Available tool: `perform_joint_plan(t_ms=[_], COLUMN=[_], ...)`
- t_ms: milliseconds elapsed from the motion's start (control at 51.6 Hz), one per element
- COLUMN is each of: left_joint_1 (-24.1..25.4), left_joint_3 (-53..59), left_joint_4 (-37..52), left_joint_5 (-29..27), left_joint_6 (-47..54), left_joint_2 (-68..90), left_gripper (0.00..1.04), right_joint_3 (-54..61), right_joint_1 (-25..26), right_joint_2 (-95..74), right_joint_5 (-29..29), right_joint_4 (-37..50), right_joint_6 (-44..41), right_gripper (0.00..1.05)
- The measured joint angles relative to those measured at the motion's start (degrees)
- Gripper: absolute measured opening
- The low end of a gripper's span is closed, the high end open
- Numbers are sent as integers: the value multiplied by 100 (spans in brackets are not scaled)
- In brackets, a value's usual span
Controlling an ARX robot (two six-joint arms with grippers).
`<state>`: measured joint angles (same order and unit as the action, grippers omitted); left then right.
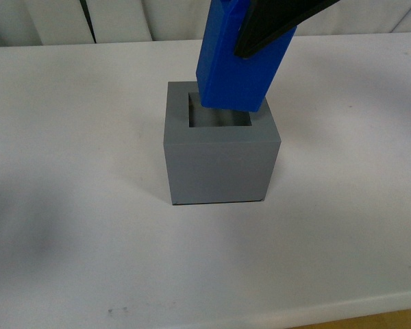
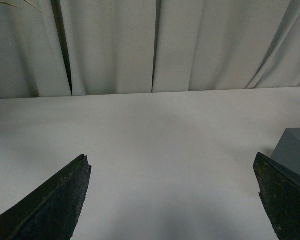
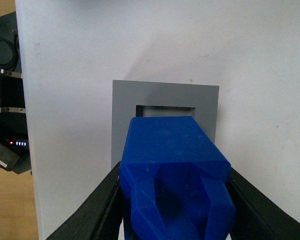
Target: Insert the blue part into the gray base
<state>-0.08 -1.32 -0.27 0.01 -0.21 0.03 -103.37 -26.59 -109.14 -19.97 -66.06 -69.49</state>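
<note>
The right tool [image 3: 175, 212] is clamped on the blue block [image 1: 236, 68], one black finger [image 3: 92, 210] pressed against each side near its handle end. The block hangs tilted from the tool. Its lower end sits at the mouth of the square hole [image 1: 219, 118] in the gray cube [image 1: 219, 164], just below the tool. I cannot tell whether that end has entered the hole. What shows of the hole is bare gray wall. The cube stands on the white worktop [image 1: 75, 205]. The left tool [image 2: 170, 200] hovers over the worktop with its fingers wide apart and nothing between them; a corner of the cube lies just beside one finger [image 2: 285, 200].
</note>
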Motion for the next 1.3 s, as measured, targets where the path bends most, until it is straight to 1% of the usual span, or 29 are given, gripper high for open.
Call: perform_joint_plan(t_ms=[368,1298], left_joint_1=[0,0], left_joint_3=[0,0], left_joint_4=[0,0], left_joint_5=[0,0], left_joint_6=[0,0], left_joint_2=[0,0], left_gripper=[99,99], right_joint_3=[-35,114], right_joint_1=[-55,-131], right_joint_2=[-144,-262], right_joint_5=[181,219], right_joint_4=[101,221], right_joint_6=[125,188], right_gripper=[47,47])
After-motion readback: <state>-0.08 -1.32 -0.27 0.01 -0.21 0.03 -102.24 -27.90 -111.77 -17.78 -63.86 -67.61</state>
